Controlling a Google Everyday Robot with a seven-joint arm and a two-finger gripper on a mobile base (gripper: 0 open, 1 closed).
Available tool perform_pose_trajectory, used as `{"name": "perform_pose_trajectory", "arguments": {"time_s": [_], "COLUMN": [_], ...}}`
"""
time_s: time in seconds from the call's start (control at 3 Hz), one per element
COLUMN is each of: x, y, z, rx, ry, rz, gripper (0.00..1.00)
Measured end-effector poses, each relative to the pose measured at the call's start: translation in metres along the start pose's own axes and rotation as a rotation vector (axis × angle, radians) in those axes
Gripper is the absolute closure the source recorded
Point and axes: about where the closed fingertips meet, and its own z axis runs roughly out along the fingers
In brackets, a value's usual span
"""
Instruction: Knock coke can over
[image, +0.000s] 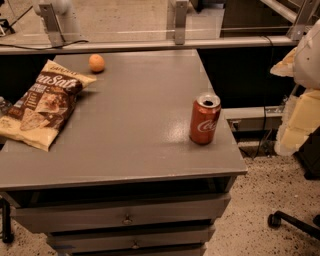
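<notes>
The coke can (204, 119) is a red can with white script and a silver top. It stands upright near the right edge of the grey table (135, 145). My gripper (296, 122) is at the right edge of the view, beyond the table's right side and well apart from the can. It shows as white and cream parts, partly cut off by the frame.
A round orange fruit (97, 63) lies at the back left of the table. A chips bag (42, 102) lies flat at the left. The table has drawers (125, 217) below its front edge. A chair base (295, 222) stands on the floor at lower right. A rail (150, 45) runs behind the table.
</notes>
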Motion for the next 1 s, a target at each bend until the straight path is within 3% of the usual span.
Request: {"name": "perform_pose_trajectory", "arguments": {"time_s": [0.67,1.0], "x": [0.002,0.023], "y": [0.002,0.009], "z": [0.002,0.023], "rx": [-0.005,-0.026], "ry": [-0.037,-0.136], "rz": [0.025,0.104], "gripper": [0.00,0.00]}}
